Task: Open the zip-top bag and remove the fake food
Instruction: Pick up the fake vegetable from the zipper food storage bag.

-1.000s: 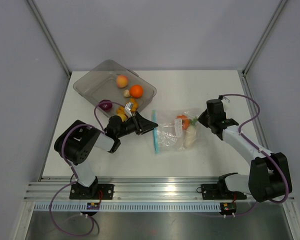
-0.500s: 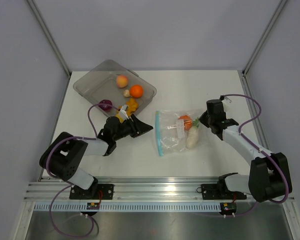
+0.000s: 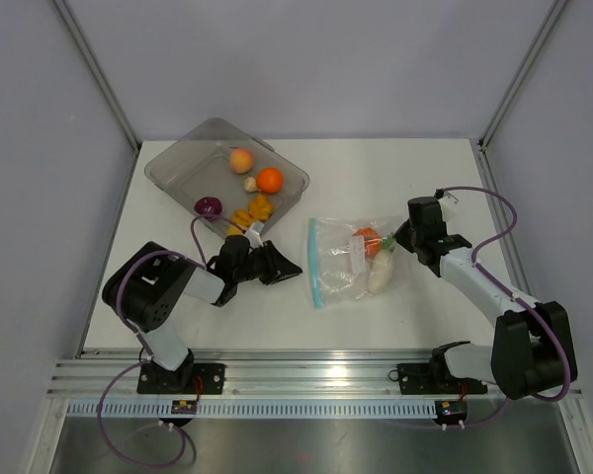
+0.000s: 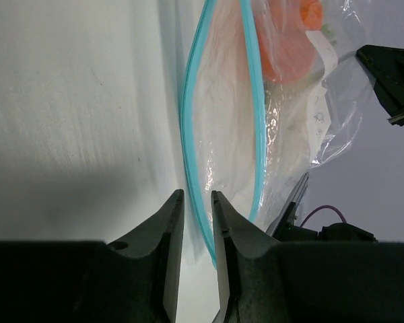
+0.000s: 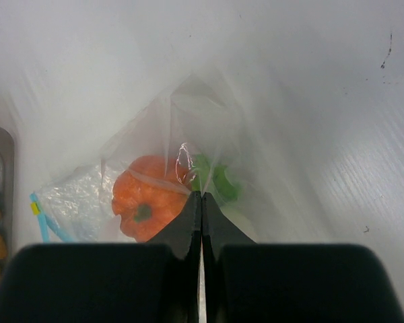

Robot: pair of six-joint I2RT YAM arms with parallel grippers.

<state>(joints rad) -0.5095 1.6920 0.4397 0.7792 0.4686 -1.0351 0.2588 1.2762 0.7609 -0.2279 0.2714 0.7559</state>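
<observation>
The white table (image 3: 405, 168) carries a grey tray (image 3: 173, 163) at far left, loose fake food (image 3: 269, 180) in it. The zip-top bag (image 3: 338, 281) lies mid-table, its teal strip facing left. The right gripper (image 3: 399, 237) is pinched tight on the bag's right end. The left gripper (image 3: 295, 269) sits just left of the strip — jaws a narrow slit apart, empty. Inside the bag are an orange piece (image 3: 366, 240) and a white piece (image 3: 380, 276).

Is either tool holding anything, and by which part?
The right tool pinches the zip-top bag at the end opposite its zip. The left tool, jaws apart, holds nothing.
</observation>
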